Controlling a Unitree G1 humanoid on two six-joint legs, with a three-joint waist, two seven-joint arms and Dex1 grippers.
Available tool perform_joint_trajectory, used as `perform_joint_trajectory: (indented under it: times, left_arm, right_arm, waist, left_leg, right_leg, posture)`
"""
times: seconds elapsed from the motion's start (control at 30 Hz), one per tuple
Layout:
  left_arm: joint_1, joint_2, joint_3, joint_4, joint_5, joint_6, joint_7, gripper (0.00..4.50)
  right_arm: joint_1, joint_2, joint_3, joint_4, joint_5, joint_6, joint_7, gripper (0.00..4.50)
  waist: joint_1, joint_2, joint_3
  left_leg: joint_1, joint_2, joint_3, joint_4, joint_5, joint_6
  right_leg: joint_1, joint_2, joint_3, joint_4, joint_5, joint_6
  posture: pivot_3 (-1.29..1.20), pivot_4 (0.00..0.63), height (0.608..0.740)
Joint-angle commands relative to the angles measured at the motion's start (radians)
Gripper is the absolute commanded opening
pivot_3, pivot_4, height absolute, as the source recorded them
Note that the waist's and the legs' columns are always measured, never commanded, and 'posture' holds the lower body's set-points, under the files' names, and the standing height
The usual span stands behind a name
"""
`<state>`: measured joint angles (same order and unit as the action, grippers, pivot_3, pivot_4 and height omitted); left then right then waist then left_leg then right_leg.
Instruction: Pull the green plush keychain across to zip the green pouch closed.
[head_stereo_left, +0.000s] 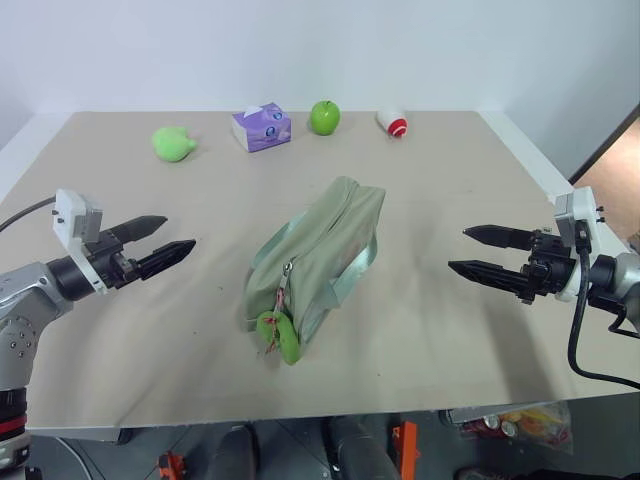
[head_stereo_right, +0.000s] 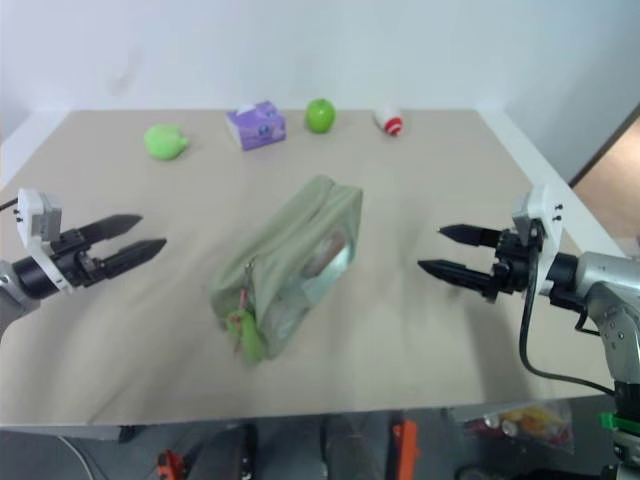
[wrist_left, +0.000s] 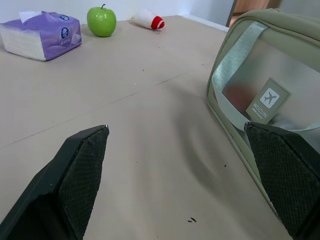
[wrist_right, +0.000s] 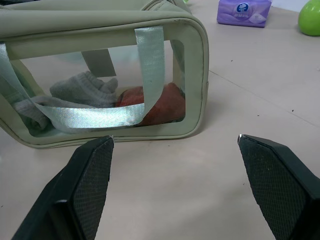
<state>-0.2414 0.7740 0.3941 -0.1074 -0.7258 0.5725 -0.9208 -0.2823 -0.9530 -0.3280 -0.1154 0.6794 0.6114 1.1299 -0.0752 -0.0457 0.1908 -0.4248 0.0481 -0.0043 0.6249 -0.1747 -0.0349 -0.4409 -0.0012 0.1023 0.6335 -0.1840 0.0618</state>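
We note the pouch (head_stereo_left: 318, 255) mid-table, the keychain (head_stereo_left: 279, 334) hanging at its near end. Left gripper (head_stereo_left: 158, 243) and right gripper (head_stereo_left: 484, 251) — fingers spread, holding nothing — flank it, both well apart from it.

pouch (head_stereo_left: 325, 240): matt cloth, clear plastic window, shiny woven straps
keychain (head_stereo_left: 281, 335): soft plush
apple (head_stereo_left: 324, 117): glossy
table (head_stereo_left: 450, 190): matt, smooth
fingers (wrist_right: 92, 170): textured black pads
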Motion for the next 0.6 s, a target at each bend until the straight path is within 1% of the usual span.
perform_joint_trajectory:
  times: [0.03,0.07,0.17,0.3,0.37,0.47,0.53,0.6]
  left_arm:
    - [-0.031,0.016,0.011,-0.010,-0.029,0.008,-0.027,4.50]
    - [-0.043,0.025,0.002,-0.011,-0.049,0.027,-0.053,4.50]
    - [-0.149,0.041,-0.001,-0.015,-0.145,0.118,-0.086,4.50]
    - [-0.212,0.054,-0.019,-0.016,-0.168,0.153,-0.104,4.50]
    - [-0.226,0.079,-0.040,-0.053,-0.186,0.169,-0.144,4.50]
    - [-0.237,0.112,-0.072,-0.108,-0.206,0.190,-0.206,4.50]
    - [-0.239,0.136,-0.107,-0.138,-0.186,0.178,-0.248,4.50]
    - [-0.269,0.144,-0.133,-0.164,-0.196,0.182,-0.272,4.50]
  right_arm:
    - [-0.061,-0.017,0.009,-0.013,-0.014,-0.027,0.007,4.10]
    - [-0.094,-0.026,0.031,-0.007,-0.026,-0.037,0.015,4.10]
    - [-0.221,-0.065,0.107,0.022,-0.079,-0.079,0.078,4.10]
    - [-0.333,-0.086,0.175,0.066,-0.122,-0.124,0.149,4.10]
    - [-0.435,-0.091,0.236,0.093,-0.160,-0.169,0.214,4.10]
    - [-0.570,-0.068,0.322,0.136,-0.201,-0.219,0.304,4.10]
    - [-0.641,-0.042,0.381,0.155,-0.230,-0.252,0.361,4.10]
    - [-0.730,0.004,0.458,0.183,-0.274,-0.303,0.433,4.10]
  waist:
    - [0.000,0.000,0.000]
    - [-0.001,0.000,0.000]
    - [-0.002,0.001,0.001]
    - [-0.001,0.001,0.000]
    - [-0.002,0.001,0.001]
    - [-0.008,0.002,0.002]
    - [-0.007,0.002,0.002]
    - [-0.008,0.002,0.002]
  left_leg:
    - [0.000,0.000,0.000,0.000,0.000,0.000]
    - [0.000,0.000,0.000,0.000,0.000,0.000]
    - [0.000,0.000,0.001,0.003,0.000,0.000]
    - [0.001,0.000,0.000,0.004,0.000,0.001]
    - [0.002,0.000,0.001,0.004,0.000,0.000]
    - [-0.001,0.000,0.003,0.003,0.000,0.000]
    - [0.000,0.000,0.002,0.001,0.000,0.000]
    - [0.000,0.001,0.002,-0.001,0.000,0.000]
  right_leg:
    - [0.000,0.000,0.000,0.000,0.000,0.000]
    - [0.000,0.000,0.000,0.000,0.000,0.000]
    - [-0.001,0.000,0.000,0.002,0.000,0.000]
    - [0.000,0.000,0.000,0.002,0.000,0.000]
    - [0.002,0.000,0.000,0.002,0.000,0.000]
    - [-0.003,0.000,0.002,0.003,0.000,0.000]
    - [-0.003,0.000,0.001,0.004,-0.001,-0.001]
    - [-0.003,0.001,0.000,0.004,-0.002,-0.002]
  posture:
    - [0.00,0.150,0.740]
    - [0.00,0.150,0.740]
    - [0.00,0.150,0.740]
    - [0.00,0.150,0.740]
    - [0.00,0.150,0.740]
    - [0.00,0.150,0.740]
    - [0.00,0.150,0.740]
    - [0.00,0.150,0.740]
